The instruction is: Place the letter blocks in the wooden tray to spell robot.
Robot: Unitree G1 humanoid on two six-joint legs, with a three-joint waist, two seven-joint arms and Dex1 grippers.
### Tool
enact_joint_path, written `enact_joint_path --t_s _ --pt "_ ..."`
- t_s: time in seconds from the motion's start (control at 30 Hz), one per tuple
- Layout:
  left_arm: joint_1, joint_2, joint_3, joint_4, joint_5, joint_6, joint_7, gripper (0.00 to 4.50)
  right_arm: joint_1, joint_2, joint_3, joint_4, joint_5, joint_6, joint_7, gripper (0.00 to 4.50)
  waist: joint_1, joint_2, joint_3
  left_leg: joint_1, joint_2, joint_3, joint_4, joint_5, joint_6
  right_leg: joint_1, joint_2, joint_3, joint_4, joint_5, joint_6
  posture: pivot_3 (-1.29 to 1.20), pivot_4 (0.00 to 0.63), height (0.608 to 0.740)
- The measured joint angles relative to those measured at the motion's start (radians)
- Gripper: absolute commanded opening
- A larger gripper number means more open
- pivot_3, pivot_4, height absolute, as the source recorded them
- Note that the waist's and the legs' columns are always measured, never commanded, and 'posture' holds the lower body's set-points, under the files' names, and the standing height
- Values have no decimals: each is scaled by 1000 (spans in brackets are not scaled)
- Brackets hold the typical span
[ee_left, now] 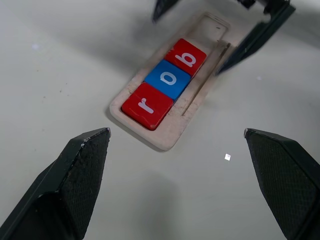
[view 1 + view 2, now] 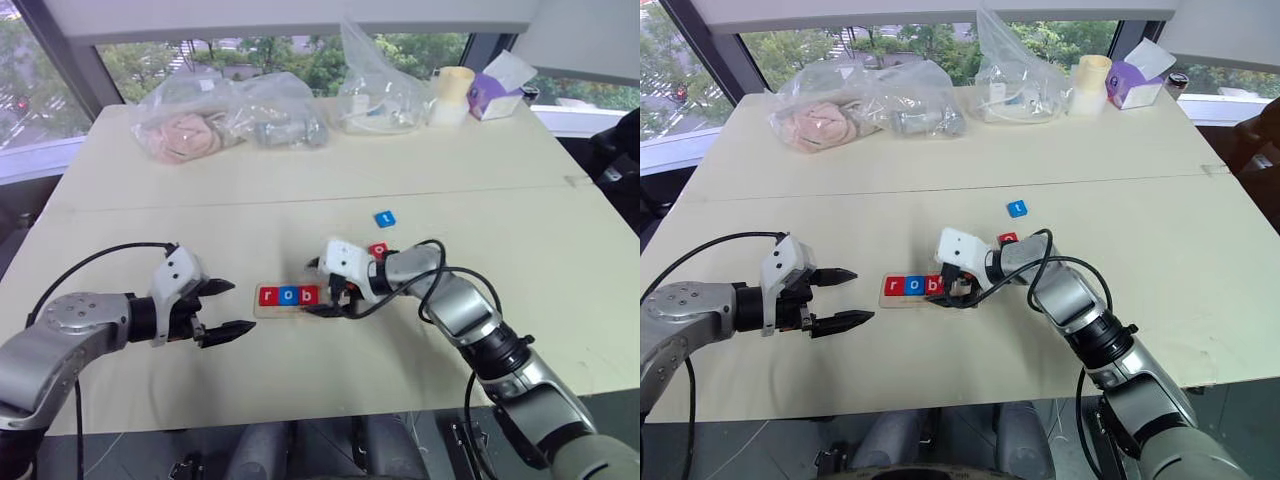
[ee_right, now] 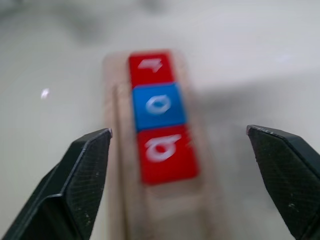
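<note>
On the left side of the counter [image 2: 150, 200], the left gripper [image 2: 226, 308] hangs just above the top with its fingers [image 1: 75, 175] spread wide and holding nothing. It is near the left end of the wooden tray [image 1: 172, 137], but not touching it. If this arm swings toward the tray, it could bump that end and push the tray out of line, or shake the blocks loose. In the tray, three letter blocks sit in a row, touching each other: the red r [image 1: 146, 105], then the blue o [image 1: 170, 79], then the red b [image 1: 186, 57]. The two spots past the b look empty, so I think the word is a little more than half done. The right gripper [image 3: 180, 145] is at the right end of the tray, right by the b, with its fingers [image 3: 82, 170] spread apart and nothing between them. They sit low and close on both sides of the tray, so if the arm pulls away crooked, a finger could catch the tray edge and drag it or knock the b out. Behind this arm lies another red block [image 2: 378, 250], partly hidden, and farther back a blue block [image 2: 385, 218] lies alone. Both could slide away if grabbed badly, and the red one must go in first, or the word will be wrong.
</note>
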Motion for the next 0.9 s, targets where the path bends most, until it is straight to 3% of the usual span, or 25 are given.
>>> enact_joint_path --t_s 0.27,0.43,0.63,0.9 --pt "-63 -79 11 2 -38 4 37 4500 11 -5 -239 13 60 72 -146 4443 4 0 0 0 0 0 0 0 0 0 0 0 0 1 2 0 150 740" --pt "-166 -184 51 24 -117 26 114 4500 90 64 -436 -72 57 409 -428 4443 3 0 0 0 0 0 0 1 -1 0 0 0 1 2 2 0 150 740" --pt "-196 -203 -38 64 -36 -5 139 4500 206 165 -418 -268 56 598 -583 4443 -3 1 -1 2 1 1 -1 1 -1 0 1 1 1 2 1 0 150 740" --pt "-250 -231 -97 108 14 -32 125 4500 189 236 -392 -164 38 551 -707 4443 0 0 -1 3 0 1 0 2 -2 2 1 1 1 2 -1 0 150 740"
